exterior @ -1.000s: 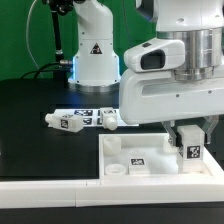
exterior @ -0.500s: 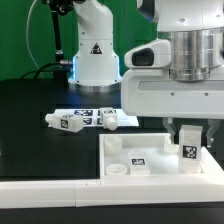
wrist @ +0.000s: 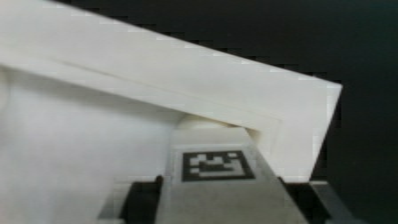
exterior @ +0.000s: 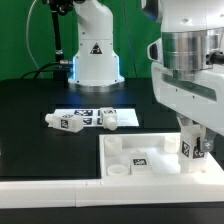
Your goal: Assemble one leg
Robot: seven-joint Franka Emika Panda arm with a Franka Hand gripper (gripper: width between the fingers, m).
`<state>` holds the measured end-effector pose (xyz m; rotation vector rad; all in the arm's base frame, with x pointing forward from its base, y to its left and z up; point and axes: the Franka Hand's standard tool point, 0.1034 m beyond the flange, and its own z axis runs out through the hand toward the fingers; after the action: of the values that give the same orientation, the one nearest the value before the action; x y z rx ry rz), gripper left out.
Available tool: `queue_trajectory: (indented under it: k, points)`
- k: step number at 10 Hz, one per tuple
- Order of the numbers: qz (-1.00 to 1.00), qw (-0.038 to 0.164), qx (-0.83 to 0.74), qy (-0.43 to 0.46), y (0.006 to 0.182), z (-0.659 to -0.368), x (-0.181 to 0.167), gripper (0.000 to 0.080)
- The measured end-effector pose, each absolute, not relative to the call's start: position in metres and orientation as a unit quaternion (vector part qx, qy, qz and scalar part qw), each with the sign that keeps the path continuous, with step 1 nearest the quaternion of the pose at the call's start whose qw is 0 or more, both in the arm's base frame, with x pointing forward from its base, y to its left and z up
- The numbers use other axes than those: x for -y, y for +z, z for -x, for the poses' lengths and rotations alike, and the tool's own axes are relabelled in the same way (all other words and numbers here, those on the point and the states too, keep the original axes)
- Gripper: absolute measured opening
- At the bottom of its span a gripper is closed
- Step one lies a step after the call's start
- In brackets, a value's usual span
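The leg point(exterior: 194, 149) is a small white block with a black-and-white tag. It stands slightly tilted in the near corner of the wide white tray-like piece point(exterior: 150, 148), on the exterior view's right. My gripper point(exterior: 192, 140) is shut on it from above. In the wrist view the leg point(wrist: 217, 165) sits between my two dark fingers point(wrist: 150, 200), close against the tray's raised corner wall point(wrist: 267, 95). Whether the leg's lower end touches the tray floor is hidden.
Two rounded white tagged pieces point(exterior: 65, 121) point(exterior: 110, 119) lie on the black table behind the tray, by the marker board point(exterior: 88, 112). The arm's white base point(exterior: 92, 55) stands at the back. A white edge point(exterior: 60, 190) runs along the front.
My wrist has turned about its vertical axis, so the hand's wide body now faces another way. The leg has stayed at the tray's corner, shifting slightly right and tilting a little.
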<state>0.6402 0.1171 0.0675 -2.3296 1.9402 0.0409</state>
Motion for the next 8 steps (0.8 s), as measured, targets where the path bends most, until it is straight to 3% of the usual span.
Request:
queue_trajectory:
  k: [5,8]
  points:
    - [0.664,0.057,-0.746,0.021,0.0676,-0.6413,-0.1162,0.0284]
    - [0.557,0.084,-0.826,0.01,0.0669,-0.6427,-0.1144,0.0284]
